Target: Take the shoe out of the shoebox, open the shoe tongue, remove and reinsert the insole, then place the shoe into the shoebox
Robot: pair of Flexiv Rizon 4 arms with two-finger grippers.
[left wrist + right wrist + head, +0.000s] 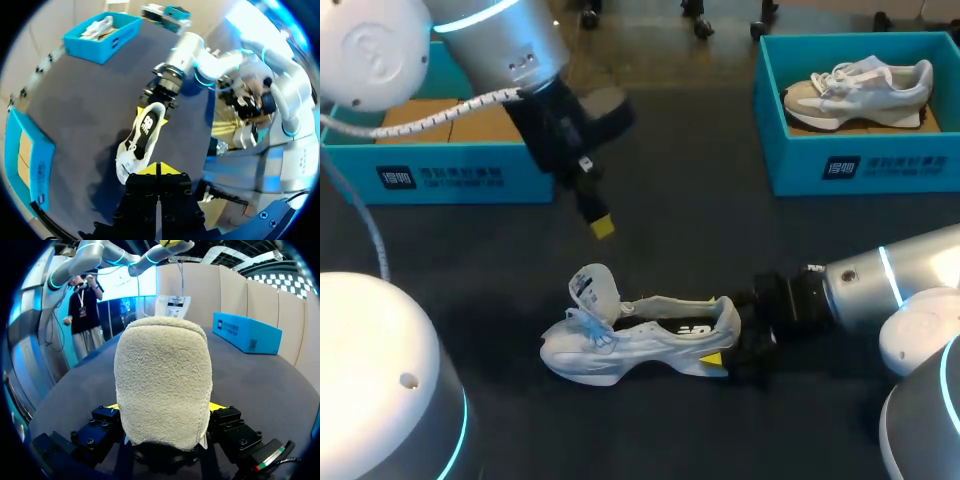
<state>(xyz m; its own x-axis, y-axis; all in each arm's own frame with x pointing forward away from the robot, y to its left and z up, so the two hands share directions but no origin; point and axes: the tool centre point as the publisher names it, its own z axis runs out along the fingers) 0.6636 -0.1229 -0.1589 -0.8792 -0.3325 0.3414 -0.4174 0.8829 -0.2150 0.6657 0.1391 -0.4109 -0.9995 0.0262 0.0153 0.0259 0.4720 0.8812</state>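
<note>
Found right end effector clamped from both sides on the heel of the pale grey-and-white fabric sneaker; in the right wrist view, saw that fuzzy heel filling the space between the yellow fingertips. Logged the sneaker resting on the dark grey counter, toe toward the left arm's side, white tongue pulled up and forward, black insole visible inside the opening. Found left end effector with fingers pressed together, gripping nothing, hovering above the counter just beyond the tongue and apart from the sneaker; in the left wrist view, saw the sneaker lying ahead of it. Noted open teal cardboard shoebox at the far left, brown bottom showing, partly hidden behind the left arm. Noted second teal shoebox at the far right, well apart from the first, with a beige-and-white sneaker inside.
</note>
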